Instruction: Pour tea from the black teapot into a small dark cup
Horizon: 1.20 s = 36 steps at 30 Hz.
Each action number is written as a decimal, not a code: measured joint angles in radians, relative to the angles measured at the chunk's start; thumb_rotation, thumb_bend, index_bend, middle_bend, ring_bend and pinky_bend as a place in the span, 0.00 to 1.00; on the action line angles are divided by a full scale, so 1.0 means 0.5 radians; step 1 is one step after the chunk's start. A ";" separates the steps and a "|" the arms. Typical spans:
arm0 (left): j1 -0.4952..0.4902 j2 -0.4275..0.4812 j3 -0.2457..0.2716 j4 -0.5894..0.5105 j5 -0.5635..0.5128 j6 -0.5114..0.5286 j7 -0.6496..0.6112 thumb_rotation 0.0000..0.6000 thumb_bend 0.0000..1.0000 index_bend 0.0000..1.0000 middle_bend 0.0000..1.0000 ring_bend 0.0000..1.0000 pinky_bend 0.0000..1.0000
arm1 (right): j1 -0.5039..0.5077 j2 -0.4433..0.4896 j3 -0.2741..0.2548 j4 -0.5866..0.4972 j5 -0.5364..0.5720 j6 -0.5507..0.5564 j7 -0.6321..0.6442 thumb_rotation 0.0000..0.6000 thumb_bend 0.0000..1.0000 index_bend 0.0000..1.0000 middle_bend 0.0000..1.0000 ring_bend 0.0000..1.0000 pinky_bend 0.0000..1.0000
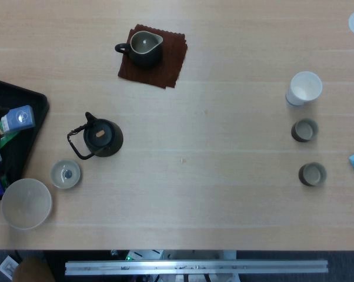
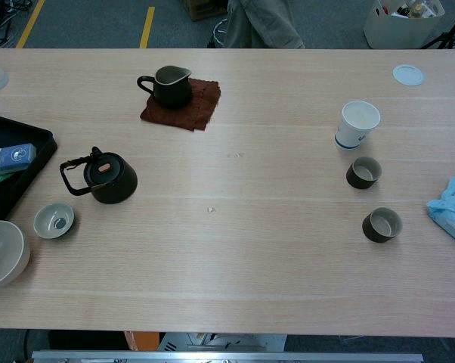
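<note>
- I see neither the left robot hand nor the right robot hand in the head view or the chest view, so I cannot tell their state.
- Nearest to me, at the left edge of the counter [image 2: 235,287], stands a pale bowl [image 2: 1,253], and just beside it a small light lid dish [image 2: 54,221].
- On the right side stand two small dark cups, the nearer cup [image 2: 382,224] and the farther cup [image 2: 363,172], well apart from the teapot.
- At the right edge lies a light blue cloth [image 2: 453,210].
- The black teapot [image 2: 110,178] stands upright on the left part of the counter, its lid on and its handle toward the left.
- A black tray [image 2: 16,162] with packets lies left of it.
- A white paper cup [image 2: 358,124] stands just behind the farther cup.
- Farther, a dark pitcher [image 2: 169,85] stands on a brown-red mat [image 2: 201,110].
</note>
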 measured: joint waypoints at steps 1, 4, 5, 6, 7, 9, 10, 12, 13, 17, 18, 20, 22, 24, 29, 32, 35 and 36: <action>-0.001 -0.001 0.000 -0.001 -0.001 -0.004 0.002 1.00 0.29 0.17 0.21 0.16 0.09 | 0.001 0.000 0.001 0.001 0.001 -0.003 0.000 1.00 0.06 0.18 0.23 0.10 0.15; -0.006 -0.004 0.001 -0.004 -0.006 -0.017 0.013 1.00 0.29 0.17 0.21 0.16 0.09 | 0.006 -0.002 0.002 0.004 0.003 -0.014 0.001 1.00 0.06 0.18 0.23 0.10 0.15; -0.008 -0.005 0.001 -0.005 -0.007 -0.020 0.014 1.00 0.29 0.18 0.21 0.16 0.09 | 0.008 -0.002 0.002 0.004 0.003 -0.018 0.001 1.00 0.06 0.18 0.23 0.10 0.15; -0.009 -0.007 0.001 -0.006 -0.006 -0.022 0.015 1.00 0.29 0.18 0.21 0.16 0.09 | 0.010 -0.001 0.001 0.004 0.002 -0.023 0.000 1.00 0.06 0.18 0.23 0.10 0.15; -0.009 -0.007 0.002 -0.007 -0.004 -0.022 0.016 1.00 0.29 0.18 0.21 0.16 0.09 | 0.011 -0.001 0.002 0.004 0.001 -0.023 0.000 1.00 0.06 0.18 0.23 0.10 0.15; -0.010 -0.006 0.002 -0.008 0.000 -0.020 0.015 1.00 0.29 0.18 0.21 0.16 0.09 | 0.011 -0.001 0.003 0.002 -0.003 -0.019 0.002 1.00 0.06 0.18 0.23 0.10 0.15; -0.010 -0.005 0.001 -0.008 0.002 -0.017 0.014 1.00 0.29 0.17 0.21 0.16 0.09 | 0.011 -0.001 0.005 0.002 -0.004 -0.015 0.003 1.00 0.06 0.18 0.23 0.10 0.15; -0.010 -0.005 -0.002 -0.006 0.004 -0.012 0.006 1.00 0.29 0.17 0.21 0.16 0.09 | 0.010 -0.002 0.009 0.003 -0.006 -0.009 0.008 1.00 0.06 0.18 0.23 0.10 0.15; -0.011 -0.006 -0.003 -0.004 0.005 -0.011 0.002 1.00 0.29 0.17 0.21 0.16 0.09 | 0.011 -0.002 0.010 0.003 -0.005 -0.009 0.009 1.00 0.06 0.18 0.23 0.10 0.15; -0.020 -0.010 -0.006 0.005 0.013 -0.018 -0.005 1.00 0.29 0.18 0.21 0.16 0.09 | 0.014 0.001 0.016 0.002 -0.005 -0.007 0.007 1.00 0.06 0.18 0.23 0.10 0.15; -0.024 -0.010 -0.006 0.005 0.017 -0.022 -0.008 1.00 0.29 0.18 0.21 0.16 0.09 | 0.015 0.001 0.020 0.002 -0.005 -0.004 0.008 1.00 0.06 0.18 0.23 0.10 0.15; -0.031 -0.009 -0.007 0.006 0.027 -0.028 -0.014 1.00 0.29 0.18 0.21 0.16 0.09 | 0.019 0.000 0.026 0.002 -0.004 -0.004 0.013 1.00 0.06 0.18 0.23 0.10 0.15; -0.042 -0.005 -0.009 0.007 0.041 -0.033 -0.019 1.00 0.29 0.18 0.21 0.16 0.09 | 0.025 -0.001 0.029 0.004 -0.003 -0.011 0.015 1.00 0.06 0.18 0.23 0.10 0.15; -0.054 0.000 -0.011 0.009 0.055 -0.041 -0.026 1.00 0.29 0.18 0.21 0.16 0.09 | 0.034 -0.001 0.036 0.005 -0.002 -0.018 0.017 1.00 0.06 0.18 0.23 0.10 0.15; -0.096 0.009 -0.011 0.020 0.089 -0.088 -0.050 1.00 0.29 0.18 0.21 0.16 0.09 | 0.059 0.012 0.061 -0.009 -0.006 -0.021 0.022 1.00 0.06 0.18 0.23 0.10 0.15; -0.136 0.014 -0.010 0.031 0.124 -0.130 -0.072 1.00 0.29 0.18 0.21 0.16 0.09 | 0.080 0.029 0.081 -0.031 -0.013 -0.020 0.021 1.00 0.06 0.18 0.23 0.10 0.15; -0.182 0.014 -0.008 0.047 0.164 -0.176 -0.093 1.00 0.29 0.18 0.21 0.16 0.09 | 0.103 0.051 0.103 -0.059 -0.019 -0.020 0.014 1.00 0.06 0.18 0.23 0.10 0.15; -0.201 0.013 -0.007 0.056 0.178 -0.198 -0.102 1.00 0.29 0.18 0.21 0.16 0.09 | 0.112 0.063 0.112 -0.072 -0.018 -0.023 0.012 1.00 0.06 0.18 0.23 0.10 0.15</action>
